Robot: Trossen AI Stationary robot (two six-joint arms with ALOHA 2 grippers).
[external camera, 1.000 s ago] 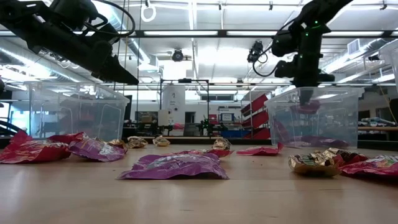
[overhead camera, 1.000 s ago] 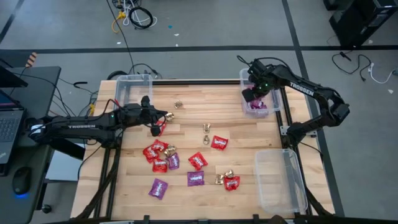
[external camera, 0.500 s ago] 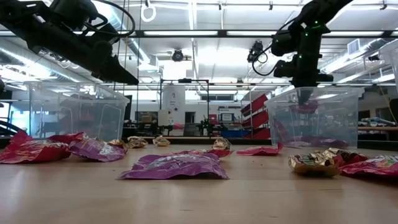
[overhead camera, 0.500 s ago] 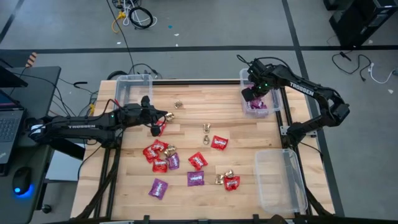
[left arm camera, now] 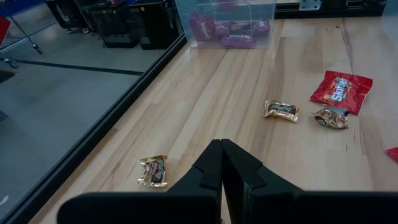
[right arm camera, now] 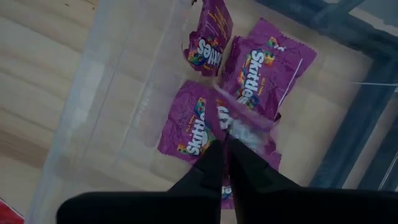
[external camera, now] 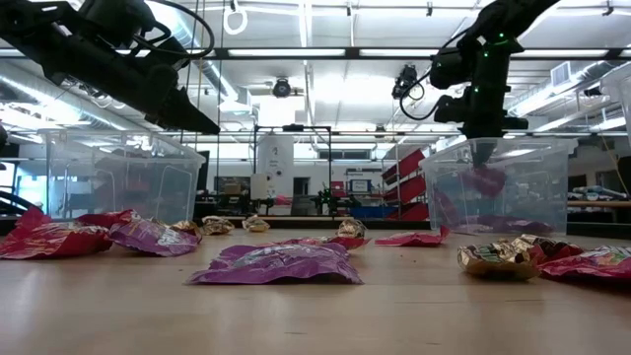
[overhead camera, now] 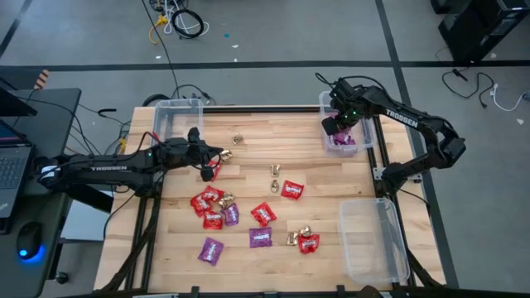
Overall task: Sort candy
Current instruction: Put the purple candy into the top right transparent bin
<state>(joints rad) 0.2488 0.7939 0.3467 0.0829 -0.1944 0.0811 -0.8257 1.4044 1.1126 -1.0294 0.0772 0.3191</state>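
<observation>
The left tool (overhead camera: 222,156) hovers over the far-left part of the desk (overhead camera: 315,141), clenched with nothing between its fingers. The nearest sweet to it is a gold foil piece (left arm camera: 153,170) lying to the left of its tip in the left wrist view; the tool appears to need to move sideways and well down to reach it. That piece's long axis runs roughly in line with the tool's reach. The bulk of the candy, a cluster of red and purple packets (overhead camera: 214,207), lies toward the desk's near edge from this arm, and it is the nearer arm to that cluster. An empty-looking clear bin (overhead camera: 177,117) sits at the far-left corner, just behind the tool.

The right tool (right arm camera: 225,144) hangs inside the clear bin at the far-right corner (overhead camera: 325,106), tip down over the purple Skittles packets (right arm camera: 258,62) already lying there. A purple packet (right arm camera: 245,134) sits at its fingertips; whether the fingers are pinching it or have just let go I cannot tell. A third bin (overhead camera: 373,240) stands at the near-right corner.

In the low view the bin walls blur their contents.
</observation>
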